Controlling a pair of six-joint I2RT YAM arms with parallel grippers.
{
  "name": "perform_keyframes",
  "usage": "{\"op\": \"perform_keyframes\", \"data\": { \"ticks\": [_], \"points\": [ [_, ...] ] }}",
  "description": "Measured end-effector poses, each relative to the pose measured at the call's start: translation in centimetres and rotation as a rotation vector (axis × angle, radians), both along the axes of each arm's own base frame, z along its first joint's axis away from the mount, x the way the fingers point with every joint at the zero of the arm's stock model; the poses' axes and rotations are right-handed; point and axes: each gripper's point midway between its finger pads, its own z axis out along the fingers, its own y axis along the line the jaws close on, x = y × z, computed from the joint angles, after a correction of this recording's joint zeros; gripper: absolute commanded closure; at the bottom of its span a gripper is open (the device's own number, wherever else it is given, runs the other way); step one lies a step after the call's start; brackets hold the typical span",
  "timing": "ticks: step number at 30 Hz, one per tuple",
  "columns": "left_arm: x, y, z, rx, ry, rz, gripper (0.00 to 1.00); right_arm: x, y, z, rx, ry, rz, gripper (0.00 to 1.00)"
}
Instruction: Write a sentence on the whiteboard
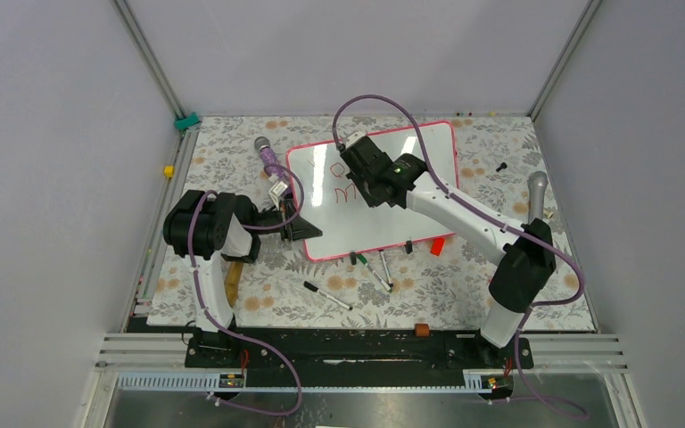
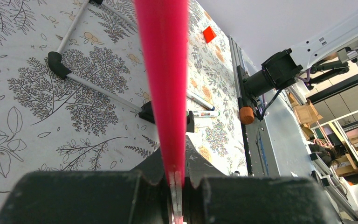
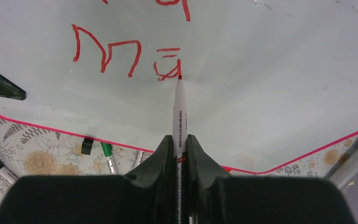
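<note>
Right wrist view, and the right gripper (image 3: 180, 140) is clenched on the red marker (image 3: 179, 109), barrel pinched between the two fingers, tip down on the whiteboard (image 3: 270, 84). It sits at the foot of a small round letter just past a big M, so the sentence (image 3: 135, 58) looks to be early in its second line, with only the bottoms of the first line's letters showing above. Plenty left to write, by my reckoning.

Over on the left wrist view, the left gripper (image 2: 175, 179) is clamped on the board's pink frame (image 2: 165, 70), the edge running straight out from between the closed jaws. From above, the board lies skewed across the far middle of the table (image 1: 232, 160), its near-left corner in that left clamp.

Now the dangers. That clamp is a thin bite on a slick rim. If it slips while the marker pushes sideways, the board pivots and the line goes crooked. The marker stands at a steep slant, so a slight lift leaves a gap in the stroke. Too much pressure could drive the barrel back between the fingers. The ink is fresh, and the wrist crossing the letters could smear them. Loose pens, a green marker (image 1: 370, 267) among them, lie just off the board's near edge, toward the near edge of the table, ready to roll under a low sweep.
</note>
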Motion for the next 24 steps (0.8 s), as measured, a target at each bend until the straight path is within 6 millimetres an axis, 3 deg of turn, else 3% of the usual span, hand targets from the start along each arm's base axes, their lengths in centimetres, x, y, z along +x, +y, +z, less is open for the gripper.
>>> {"op": "perform_keyframes", "data": {
  "ticks": [14,24],
  "points": [
    [0.0,0.0,0.0,0.000,-0.002,-0.001,1.00,-0.6,-0.6,-0.4,-0.008,0.014,0.002,1.00],
    [0.0,0.0,0.0,0.000,-0.008,-0.002,1.00,-0.4,0.5,2.3,0.134,-0.062,0.037,1.00]
  ]
}}
